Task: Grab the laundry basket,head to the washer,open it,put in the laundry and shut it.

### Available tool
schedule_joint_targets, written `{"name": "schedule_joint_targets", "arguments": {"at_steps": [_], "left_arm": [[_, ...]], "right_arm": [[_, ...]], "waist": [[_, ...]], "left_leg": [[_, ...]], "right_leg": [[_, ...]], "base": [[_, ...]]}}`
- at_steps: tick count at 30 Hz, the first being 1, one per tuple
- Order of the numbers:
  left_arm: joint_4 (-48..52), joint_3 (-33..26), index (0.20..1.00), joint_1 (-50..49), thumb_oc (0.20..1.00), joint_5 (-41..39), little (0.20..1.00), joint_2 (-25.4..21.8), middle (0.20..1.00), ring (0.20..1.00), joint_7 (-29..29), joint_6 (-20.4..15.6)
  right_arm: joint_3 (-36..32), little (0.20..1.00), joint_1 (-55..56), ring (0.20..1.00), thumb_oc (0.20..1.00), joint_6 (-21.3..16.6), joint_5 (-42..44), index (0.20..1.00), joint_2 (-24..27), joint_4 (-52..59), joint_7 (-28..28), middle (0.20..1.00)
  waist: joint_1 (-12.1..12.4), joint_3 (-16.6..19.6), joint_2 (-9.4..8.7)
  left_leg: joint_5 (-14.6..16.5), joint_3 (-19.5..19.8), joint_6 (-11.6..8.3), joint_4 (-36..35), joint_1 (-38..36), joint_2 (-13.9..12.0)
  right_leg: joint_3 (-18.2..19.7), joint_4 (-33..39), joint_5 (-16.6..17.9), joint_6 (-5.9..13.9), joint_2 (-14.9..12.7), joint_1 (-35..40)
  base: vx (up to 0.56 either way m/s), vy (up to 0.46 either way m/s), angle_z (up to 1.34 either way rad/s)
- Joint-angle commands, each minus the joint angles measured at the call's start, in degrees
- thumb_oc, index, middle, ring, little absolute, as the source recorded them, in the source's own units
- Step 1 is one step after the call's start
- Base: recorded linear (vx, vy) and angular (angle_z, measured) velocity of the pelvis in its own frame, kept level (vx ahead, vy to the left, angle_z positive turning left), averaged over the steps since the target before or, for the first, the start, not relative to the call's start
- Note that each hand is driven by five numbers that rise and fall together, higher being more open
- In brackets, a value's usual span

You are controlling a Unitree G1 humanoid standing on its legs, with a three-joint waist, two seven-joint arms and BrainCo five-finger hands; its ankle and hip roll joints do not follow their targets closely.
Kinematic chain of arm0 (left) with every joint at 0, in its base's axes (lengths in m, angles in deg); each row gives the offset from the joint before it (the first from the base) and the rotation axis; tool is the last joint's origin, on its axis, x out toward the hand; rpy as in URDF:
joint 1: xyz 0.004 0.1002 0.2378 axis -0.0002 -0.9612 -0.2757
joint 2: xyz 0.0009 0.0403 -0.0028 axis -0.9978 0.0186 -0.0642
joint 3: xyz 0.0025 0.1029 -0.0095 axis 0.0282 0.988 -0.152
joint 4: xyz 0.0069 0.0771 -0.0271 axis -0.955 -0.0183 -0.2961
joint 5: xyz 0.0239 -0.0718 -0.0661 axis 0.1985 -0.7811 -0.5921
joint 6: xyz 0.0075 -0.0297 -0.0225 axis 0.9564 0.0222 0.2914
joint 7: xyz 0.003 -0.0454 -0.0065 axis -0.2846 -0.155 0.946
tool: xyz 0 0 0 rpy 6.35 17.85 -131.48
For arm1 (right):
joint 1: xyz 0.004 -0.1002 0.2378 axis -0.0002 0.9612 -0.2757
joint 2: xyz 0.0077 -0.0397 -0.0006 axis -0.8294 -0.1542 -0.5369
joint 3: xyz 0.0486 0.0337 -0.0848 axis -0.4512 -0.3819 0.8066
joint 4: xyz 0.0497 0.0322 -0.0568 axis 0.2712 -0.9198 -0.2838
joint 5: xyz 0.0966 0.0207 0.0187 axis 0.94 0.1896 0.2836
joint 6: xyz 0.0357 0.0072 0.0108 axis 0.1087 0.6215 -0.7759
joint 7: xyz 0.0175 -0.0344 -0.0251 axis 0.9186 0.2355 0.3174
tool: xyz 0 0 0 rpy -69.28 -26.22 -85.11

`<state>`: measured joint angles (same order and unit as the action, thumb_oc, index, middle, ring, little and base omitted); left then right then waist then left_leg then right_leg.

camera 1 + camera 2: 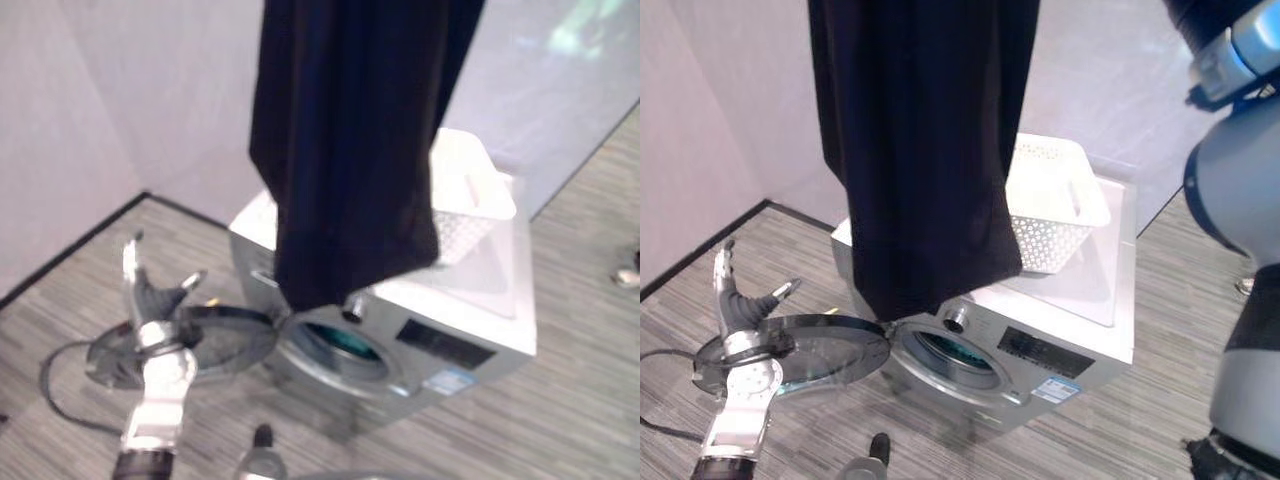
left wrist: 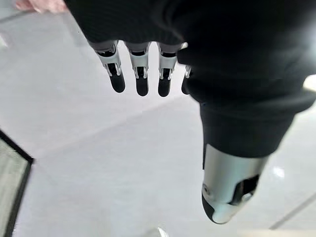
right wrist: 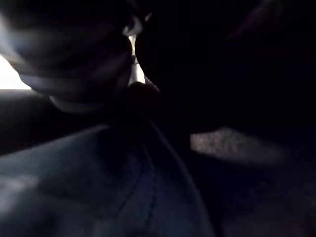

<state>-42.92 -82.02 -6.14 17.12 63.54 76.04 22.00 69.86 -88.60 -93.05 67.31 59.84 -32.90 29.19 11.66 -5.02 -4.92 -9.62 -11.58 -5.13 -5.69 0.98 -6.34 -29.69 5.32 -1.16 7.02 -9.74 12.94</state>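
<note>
Two head views give you the same scene. In the left eye view a dark garment hangs from above the frame, its lower hem dangling just over the washer, right above the round opening in the front. The washer's door is swung wide to the robot's left, lying nearly flat. Your left hand sits at that door's outer edge, fingers spread upward and apart, clamped on nothing. A white basket stands on top of the washer, toward its back, partly hidden by the garment.

In the right eye view you see the same garment draped in front of the basket, whose perforated wall and rim show clearly. The door is open and the left hand is at its far edge with straight fingers. Your right arm rises at the frame's right side; its hand is out of frame at the top.

In the left wrist view the left hand's fingers are straight and side by side, thumb apart, holding nothing, with pale wall beyond them.

In the right wrist view you get dark cloth pressed close to the camera; you cannot tell how the right hand's fingers stand.
</note>
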Motion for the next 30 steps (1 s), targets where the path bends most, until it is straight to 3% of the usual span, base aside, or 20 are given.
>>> {"name": "schedule_joint_targets", "arguments": {"at_steps": [1,11,22,30], "left_arm": [[5.37,0.56,1.000,7.04,1.000,2.46,1.000,-3.10,1.000,1.000,-1.13,-0.50],[6.91,4.83,1.000,20.47,1.000,1.63,1.000,-3.04,1.000,1.000,-3.44,0.01],[4.43,0.43,1.000,30.63,1.000,2.22,1.000,-2.34,1.000,1.000,1.07,1.70],[0.16,7.10,1.000,36.56,1.000,0.68,1.000,-1.94,1.000,1.000,-1.45,1.58]], "right_arm": [[2.56,0.200,-10.69,0.200,0.200,1.98,2.22,0.200,0.67,-4.45,-0.02,0.200],[1.04,0.200,-9.39,0.200,0.200,2.90,1.83,0.200,-1.33,-6.38,1.04,0.200],[0.85,0.200,-8.24,0.200,0.200,4.06,0.77,0.200,-3.83,-7.74,2.53,0.200],[0.34,0.200,-8.11,0.200,0.200,3.97,0.54,0.200,-5.00,-8.74,2.41,0.200]], "waist": [[0.01,-2.72,0.12],[-1.25,-3.52,0.32],[-2.14,-3.47,0.30],[-2.87,-4.16,0.64]], "left_leg": [[5.50,-2.21,-2.40,0.69,-2.91,-1.82],[5.45,-2.29,-2.31,0.69,-3.02,-1.82],[5.73,-2.86,-2.48,0.69,-3.28,-1.74],[5.63,-2.81,-2.39,0.69,-3.22,-1.73]], "right_leg": [[0.27,-0.32,-1.42,1.01,-0.60,5.85],[0.05,-0.32,-1.54,0.96,-0.52,5.95],[-0.01,-0.32,-1.60,1.17,-0.61,5.85],[0.03,-0.32,-1.68,1.14,-0.57,5.86]], "base": [[0.00,0.000,0.00],[0.00,0.000,0.00],[0.00,0.000,0.00],[0.00,0.000,0.00]]}}
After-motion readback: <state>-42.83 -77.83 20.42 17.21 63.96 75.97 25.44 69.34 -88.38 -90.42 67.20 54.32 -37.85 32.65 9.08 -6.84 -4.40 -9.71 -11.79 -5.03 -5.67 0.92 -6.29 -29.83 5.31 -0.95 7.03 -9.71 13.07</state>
